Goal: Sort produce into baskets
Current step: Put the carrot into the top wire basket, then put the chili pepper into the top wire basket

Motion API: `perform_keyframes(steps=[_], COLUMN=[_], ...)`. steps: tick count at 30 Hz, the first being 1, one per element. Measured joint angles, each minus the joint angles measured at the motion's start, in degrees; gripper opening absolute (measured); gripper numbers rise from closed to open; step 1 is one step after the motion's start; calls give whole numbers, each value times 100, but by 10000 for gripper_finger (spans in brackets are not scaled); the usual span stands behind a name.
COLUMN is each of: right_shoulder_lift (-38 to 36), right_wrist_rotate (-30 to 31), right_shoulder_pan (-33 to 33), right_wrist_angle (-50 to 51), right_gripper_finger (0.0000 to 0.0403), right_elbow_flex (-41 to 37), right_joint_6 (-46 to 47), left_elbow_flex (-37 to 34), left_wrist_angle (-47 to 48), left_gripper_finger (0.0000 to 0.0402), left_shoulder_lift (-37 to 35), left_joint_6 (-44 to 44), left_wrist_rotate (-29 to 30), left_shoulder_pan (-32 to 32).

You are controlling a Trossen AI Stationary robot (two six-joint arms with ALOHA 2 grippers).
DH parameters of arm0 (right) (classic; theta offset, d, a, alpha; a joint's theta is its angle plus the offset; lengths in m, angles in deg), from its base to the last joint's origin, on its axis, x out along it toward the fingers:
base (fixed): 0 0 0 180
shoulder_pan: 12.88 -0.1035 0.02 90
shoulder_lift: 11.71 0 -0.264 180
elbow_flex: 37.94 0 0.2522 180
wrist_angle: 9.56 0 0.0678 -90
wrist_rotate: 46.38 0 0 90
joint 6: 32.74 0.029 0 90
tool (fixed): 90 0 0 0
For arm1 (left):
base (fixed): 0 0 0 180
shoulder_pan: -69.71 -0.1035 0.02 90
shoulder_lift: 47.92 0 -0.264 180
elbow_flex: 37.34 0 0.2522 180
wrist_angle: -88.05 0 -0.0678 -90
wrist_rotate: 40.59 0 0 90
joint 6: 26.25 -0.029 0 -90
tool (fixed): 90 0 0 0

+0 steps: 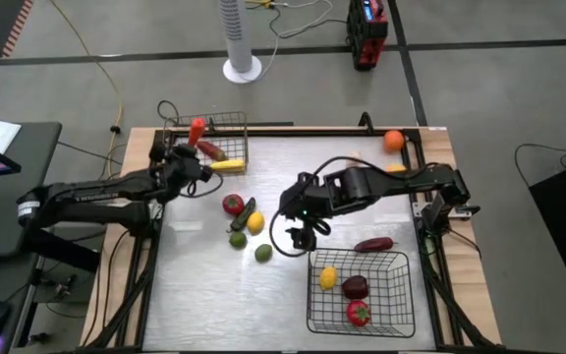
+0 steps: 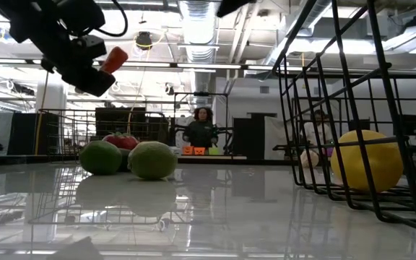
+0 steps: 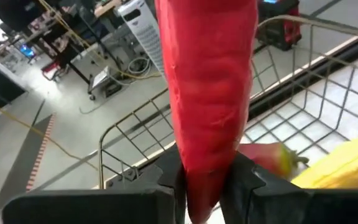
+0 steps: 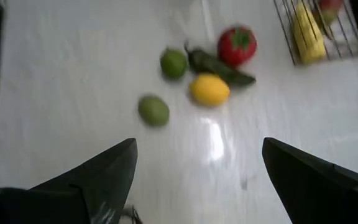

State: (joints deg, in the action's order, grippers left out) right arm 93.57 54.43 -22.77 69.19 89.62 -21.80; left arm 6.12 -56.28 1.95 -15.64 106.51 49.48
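Jaws spread wide and empty, my right gripper hovers beside the near black wire basket; next I must drop onto the smooth round produce mid-table. Farther left, my left gripper pinches a long glossy red pepper above the grey basket, ready for release.

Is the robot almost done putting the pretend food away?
About halfway. The black basket has three pieces, the grey basket two. The left gripper holds a long red piece over the grey one. Five pieces wait mid-table, more near the far right corner.
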Motion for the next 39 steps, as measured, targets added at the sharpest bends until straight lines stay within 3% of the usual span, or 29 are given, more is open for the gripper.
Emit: perform_keyframes(steps=[5,13,16,22,29,39], right_shoulder_lift=[0,0,-4,-29,-26,-332], right_wrist_rotate=[303,298,298,300,557,833], right_shoulder_pan=[-30,201,297,500,642,867], right_wrist_angle=[432,413,835,1206,1234,1382], right_gripper_finger=[372,372,372,372,372,372], right_elbow_flex=[0,-124,-177,-168,-168,-475], right_joint_6=[128,81,89,101,-183,-307], left_elbow_flex=[0,0,0,130,435,437], left_wrist_angle=[-163,-190,-192,-61,273,267], left_gripper_finger=[117,195,201,202,202,202], left_shoulder_lift=[0,0,-8,-42,-44,-44], left_joint_6=[-300,-411,-416,-625,-503,-187], left_wrist_rotate=[-306,-443,-753,-1975,-3984,-4199], left_shoulder_pan=[-386,-653,-645,-628,-334,590])
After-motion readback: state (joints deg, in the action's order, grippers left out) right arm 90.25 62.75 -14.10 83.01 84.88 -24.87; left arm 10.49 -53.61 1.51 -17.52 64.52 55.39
